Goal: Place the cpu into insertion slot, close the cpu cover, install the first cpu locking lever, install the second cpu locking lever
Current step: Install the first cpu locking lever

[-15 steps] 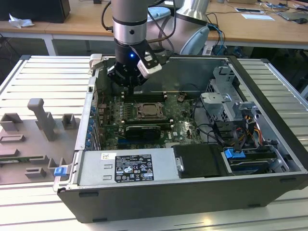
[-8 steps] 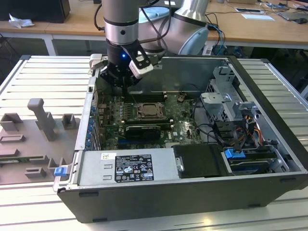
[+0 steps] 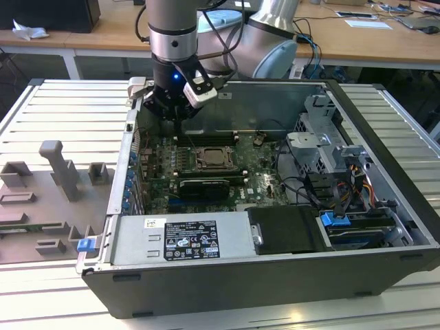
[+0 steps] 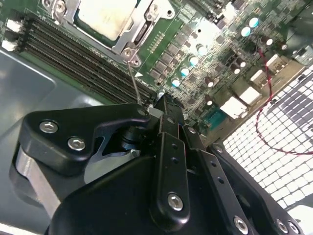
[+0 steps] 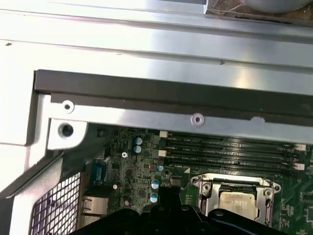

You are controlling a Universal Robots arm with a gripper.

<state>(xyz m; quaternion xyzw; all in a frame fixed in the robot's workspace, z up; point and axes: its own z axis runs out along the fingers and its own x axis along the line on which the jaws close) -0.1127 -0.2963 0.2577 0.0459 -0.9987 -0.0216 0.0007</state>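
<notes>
— Silver-grey chip: is it in place?

— It lies flat inside the socket, face up, seen in both wrist views. I judge step one done.

— And the cover?

— The thin metal frame lies down over the socket's rim, with the chip's face showing through its cut-out. It appears closed. I judge step two done as well.

— The levers?

— Not finished. One thin wire lever rises from a corner of the socket and stands clear of it, so it is not latched. I cannot make out the second lever.

— Where is the gripper?

— Low inside the computer case, just beside that same corner of the socket, with the free end of the lever at its tips. The fingers look drawn together. Whether the wire is pinched between them or merely beside them, I cannot tell.

— What is outstanding?

— Both levers, by my reading.
</notes>
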